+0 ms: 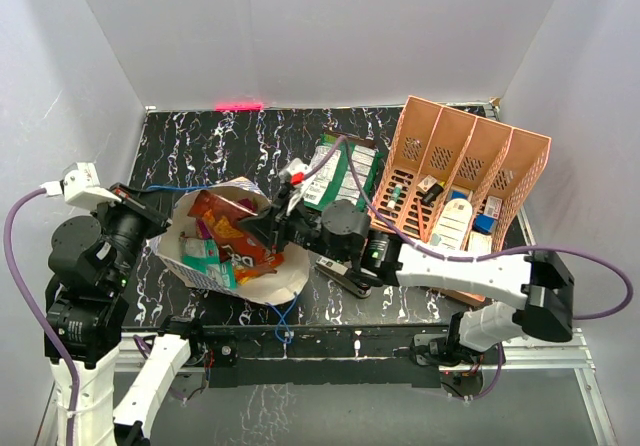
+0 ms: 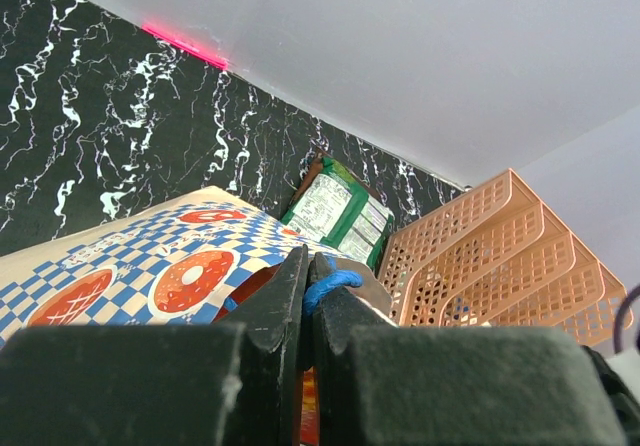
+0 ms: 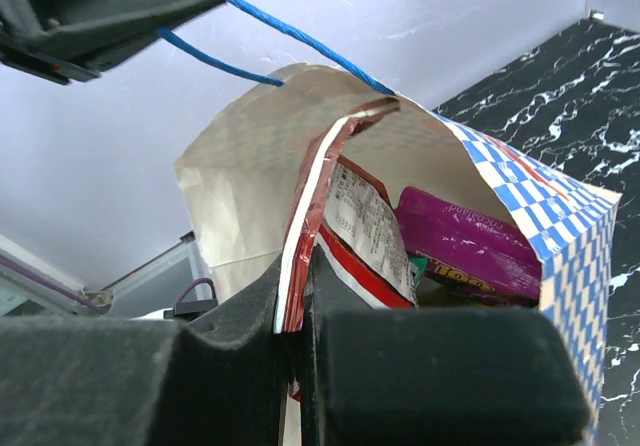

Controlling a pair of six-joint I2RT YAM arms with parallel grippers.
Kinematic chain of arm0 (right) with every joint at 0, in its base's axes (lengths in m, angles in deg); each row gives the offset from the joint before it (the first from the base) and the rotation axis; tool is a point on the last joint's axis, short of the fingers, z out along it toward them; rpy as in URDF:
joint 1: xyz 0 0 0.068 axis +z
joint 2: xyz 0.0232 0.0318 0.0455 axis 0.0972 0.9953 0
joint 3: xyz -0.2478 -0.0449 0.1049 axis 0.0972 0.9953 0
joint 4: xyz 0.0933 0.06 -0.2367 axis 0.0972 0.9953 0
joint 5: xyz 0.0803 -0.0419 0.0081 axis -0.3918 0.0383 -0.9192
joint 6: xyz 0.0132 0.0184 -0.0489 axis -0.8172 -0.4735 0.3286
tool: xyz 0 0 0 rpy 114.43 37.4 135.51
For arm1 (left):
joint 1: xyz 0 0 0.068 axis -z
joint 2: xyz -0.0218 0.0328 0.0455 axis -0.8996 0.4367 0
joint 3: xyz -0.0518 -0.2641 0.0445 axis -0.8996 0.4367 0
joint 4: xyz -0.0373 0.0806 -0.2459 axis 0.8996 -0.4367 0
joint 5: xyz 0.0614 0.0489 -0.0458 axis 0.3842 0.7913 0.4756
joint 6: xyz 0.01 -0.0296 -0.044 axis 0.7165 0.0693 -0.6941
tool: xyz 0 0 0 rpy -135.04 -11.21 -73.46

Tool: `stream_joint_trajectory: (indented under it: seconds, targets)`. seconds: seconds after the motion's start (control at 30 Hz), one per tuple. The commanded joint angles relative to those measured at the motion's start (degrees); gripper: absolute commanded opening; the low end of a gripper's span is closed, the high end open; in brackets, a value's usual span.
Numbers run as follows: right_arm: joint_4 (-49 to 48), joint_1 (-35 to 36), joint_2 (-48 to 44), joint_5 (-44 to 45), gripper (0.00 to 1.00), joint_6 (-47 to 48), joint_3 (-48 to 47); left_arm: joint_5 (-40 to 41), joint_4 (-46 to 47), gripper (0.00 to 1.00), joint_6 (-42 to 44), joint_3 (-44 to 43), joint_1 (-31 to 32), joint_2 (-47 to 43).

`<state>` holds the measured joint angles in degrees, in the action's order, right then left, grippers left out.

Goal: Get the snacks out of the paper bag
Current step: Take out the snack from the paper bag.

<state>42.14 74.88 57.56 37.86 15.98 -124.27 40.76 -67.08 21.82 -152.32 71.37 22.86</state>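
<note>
The paper bag (image 1: 285, 278) stands open on the black table, its blue-checked side (image 2: 150, 261) out. Inside are the snacks: red and orange packets (image 1: 222, 224), a teal one (image 1: 200, 253) and a purple one (image 3: 465, 238). My right gripper (image 1: 260, 229) reaches into the bag's mouth. In the right wrist view it (image 3: 300, 271) is shut on the edge of a red packet (image 3: 355, 216). My left gripper (image 1: 158, 221) is at the bag's left rim. In its own view it (image 2: 308, 263) is shut on the blue string handle (image 2: 335, 280).
A salmon-pink organiser (image 1: 470, 161) with small boxes and bottles stands at the back right. A green and white packet (image 1: 340, 171) lies on the table beside it. A black stapler (image 1: 345, 278) lies under my right arm. White walls close in the table.
</note>
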Motion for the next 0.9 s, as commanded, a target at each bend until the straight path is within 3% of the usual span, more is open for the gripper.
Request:
stream_joint_trajectory:
  seconds: [0.0, 0.23, 0.4, 0.63, 0.87]
  targets:
    - [-3.64, -0.13, -6.15, 0.62, 0.07, 1.71, 0.64, 2.01, 2.01, 0.0, -0.4, -0.21, 0.16, 0.09]
    - [0.28, -0.13, -11.37, -3.97, 0.08, 5.05, -1.73, 6.95, -3.71, 0.0, -3.51, -2.39, 0.17, 2.67]
    - [3.54, -0.13, -14.12, -6.93, 0.07, 12.76, -5.63, 7.58, -4.91, 0.0, -3.4, -2.87, 0.2, 3.35]
    - [8.05, -0.2, -14.92, 1.47, 0.07, 23.32, -13.11, 8.91, -5.97, 0.0, -2.92, -4.11, 0.19, 3.12]
    - [16.69, -3.98, -8.23, 6.03, 0.07, 32.81, -25.13, 8.85, -7.03, 0.0, -1.66, -4.9, 0.2, 3.02]
